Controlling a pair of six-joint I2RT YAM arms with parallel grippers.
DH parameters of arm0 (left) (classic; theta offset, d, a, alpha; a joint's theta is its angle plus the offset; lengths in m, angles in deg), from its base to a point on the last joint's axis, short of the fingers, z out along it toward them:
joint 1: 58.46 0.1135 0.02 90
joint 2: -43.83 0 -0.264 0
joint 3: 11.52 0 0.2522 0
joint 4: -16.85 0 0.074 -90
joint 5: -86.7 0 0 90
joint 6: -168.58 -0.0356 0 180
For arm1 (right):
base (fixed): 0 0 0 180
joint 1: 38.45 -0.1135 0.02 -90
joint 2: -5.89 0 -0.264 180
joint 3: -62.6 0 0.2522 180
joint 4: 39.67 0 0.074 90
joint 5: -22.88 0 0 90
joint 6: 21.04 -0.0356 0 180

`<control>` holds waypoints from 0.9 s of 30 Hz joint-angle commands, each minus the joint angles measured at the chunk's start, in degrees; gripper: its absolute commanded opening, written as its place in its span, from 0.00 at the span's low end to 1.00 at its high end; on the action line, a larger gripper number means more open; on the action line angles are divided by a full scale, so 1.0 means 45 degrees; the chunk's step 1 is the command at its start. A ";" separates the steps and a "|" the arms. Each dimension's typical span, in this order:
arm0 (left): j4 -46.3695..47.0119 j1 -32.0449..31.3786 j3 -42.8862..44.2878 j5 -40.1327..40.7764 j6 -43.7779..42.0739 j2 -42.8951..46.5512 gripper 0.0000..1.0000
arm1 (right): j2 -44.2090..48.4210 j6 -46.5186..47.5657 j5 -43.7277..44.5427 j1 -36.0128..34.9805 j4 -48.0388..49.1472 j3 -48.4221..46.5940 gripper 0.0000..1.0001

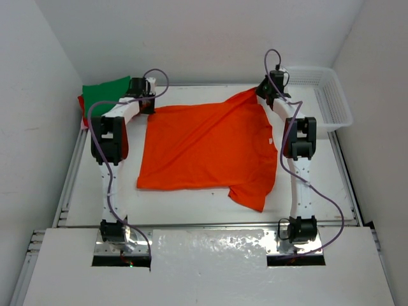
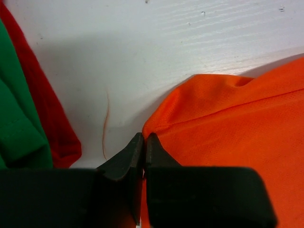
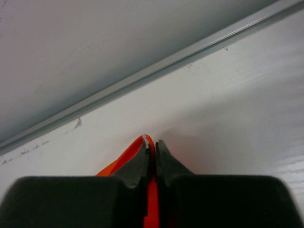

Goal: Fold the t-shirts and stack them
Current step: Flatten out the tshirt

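the orange t-shirt point(image 1: 204, 150) lies spread across the middle of the white table point(image 1: 185, 199), mostly flat, with one sleeve sticking out toward the near right. both arms reach to its far edge. the left gripper point(image 2: 144, 142) is at the shirt's far left corner, its jaws pressed together with a strip of orange cloth showing in the slit between them, so it is pinching that corner. the right gripper point(image 3: 153, 145) is at the far right corner, jaws clamped tight on a thin fold of orange fabric that pokes up between the fingertips; in the top view that corner is drawn up into a peak toward it.

the green t-shirt point(image 2: 19, 128) sits at the far left corner of the table, lying on top of the red t-shirt point(image 2: 52, 118), whose edge shows beside it, near the left gripper but apart from the orange one.

the white mesh basket point(image 1: 341, 111) stands at the far right corner, just beyond the right arm, apart from the orange shirt; its mesh walls and floor show.
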 commanded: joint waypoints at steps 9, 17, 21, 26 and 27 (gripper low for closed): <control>-0.0932 0.0005 0.3764 0.0471 -0.0294 -0.0020 0.68 | 0.1449 0.0806 -0.1579 -0.0120 0.0999 -0.0672 0.97; -0.1403 -0.0580 0.3522 0.0200 -0.3546 0.3446 0.95 | 0.6870 0.2837 -0.1288 -0.0764 -0.2771 0.2447 0.99; -0.3484 -0.1399 -0.0478 -0.1088 -0.7063 0.6575 0.92 | 1.0451 0.3716 -0.0431 -0.1660 -0.4313 0.6522 0.99; -0.6360 -0.2804 -0.6241 -0.1131 -1.1034 1.0894 0.66 | 1.5308 0.3721 0.0413 -0.2814 -0.5586 1.2532 0.99; -0.7041 -0.3078 -0.7080 -0.0859 -1.1404 1.1904 0.64 | 1.5979 0.3371 0.0354 -0.2913 -0.5625 1.3401 0.99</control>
